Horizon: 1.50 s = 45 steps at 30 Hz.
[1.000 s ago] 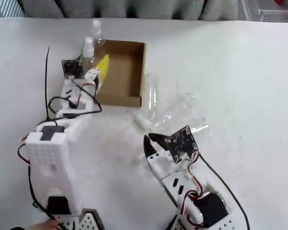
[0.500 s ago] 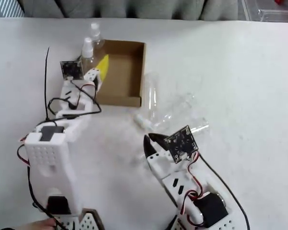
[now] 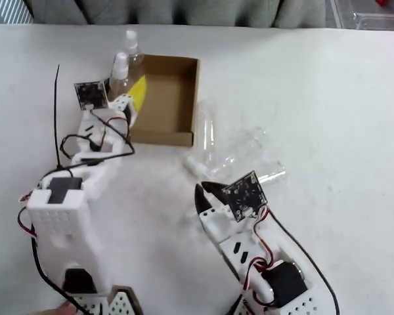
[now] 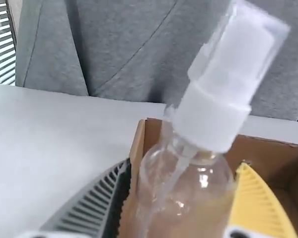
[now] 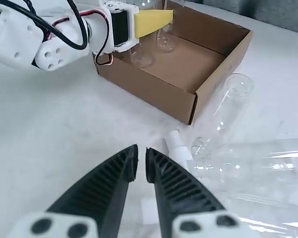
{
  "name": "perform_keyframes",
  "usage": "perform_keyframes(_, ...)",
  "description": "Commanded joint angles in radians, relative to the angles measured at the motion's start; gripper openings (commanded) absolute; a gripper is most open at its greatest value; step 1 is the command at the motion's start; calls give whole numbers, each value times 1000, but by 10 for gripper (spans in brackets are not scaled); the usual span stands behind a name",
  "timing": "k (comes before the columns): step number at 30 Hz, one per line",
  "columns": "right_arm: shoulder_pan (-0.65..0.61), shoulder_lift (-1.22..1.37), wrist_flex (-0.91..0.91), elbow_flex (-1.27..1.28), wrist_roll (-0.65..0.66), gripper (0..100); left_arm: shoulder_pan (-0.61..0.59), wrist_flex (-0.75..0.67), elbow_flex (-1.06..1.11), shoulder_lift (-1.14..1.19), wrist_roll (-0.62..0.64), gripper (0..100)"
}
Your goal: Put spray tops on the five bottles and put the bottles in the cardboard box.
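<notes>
We see the left claw (image 4: 184,171) open around a clear bottle (image 4: 188,198), its grey finger on one side of the body and its yellow finger on the other. This bottle stands upright and carries a white spray top (image 4: 223,94). From the high view, it sits at the left wall of the cardboard box (image 3: 161,138), towards the far end. We cannot tell whether its base rests on the box floor. A second bottle (image 3: 132,44), also upright and also capped in white, stands just beyond it in the box's far left corner. The box is open at the top and lies on the white bench (image 3: 315,85), with its brown floor bare on the right-hand side. To the right of the box, close to its near right corner, several clear bottles (image 3: 243,149) lie on their sides in a loose cluster on the bench. We cannot count them with certainty. A loose white spray top (image 5: 176,144) lies at the near edge of that cluster. Whether it is joined to one of those bottles we cannot tell. The right claw (image 5: 140,163) sits low over the bench on the near side of this cluster, apart from it. Its two black ribbed fingers are drawn together with only a thin slit between the tips, and nothing is between them.
</notes>
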Motion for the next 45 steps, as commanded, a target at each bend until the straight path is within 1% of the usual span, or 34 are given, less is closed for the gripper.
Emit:
perform_keyframes(1,8,1,-25,-9,-2,15,2,2,28,-128,12,313)
perform_keyframes(17,8,1,-25,-6,-2,15,5,5,61,-159,6,312)
perform_keyframes(20,8,1,-25,-6,-2,15,5,44,61,-182,6,312)
perform_keyframes(23,8,1,-25,-6,-2,15,5,166,63,-265,11,313)
perform_keyframes(25,8,1,-25,-6,-2,15,5,222,89,-329,11,313)
perform_keyframes(36,8,1,-22,-5,-2,15,31,238,339,-639,2,313)
perform_keyframes(38,8,1,-21,-5,-2,15,33,252,393,-700,-37,313)
perform_keyframes(42,8,1,-16,-5,-2,15,27,404,474,-851,-109,311)
perform_keyframes(45,8,1,-16,5,-2,15,18,589,505,-987,-117,309)
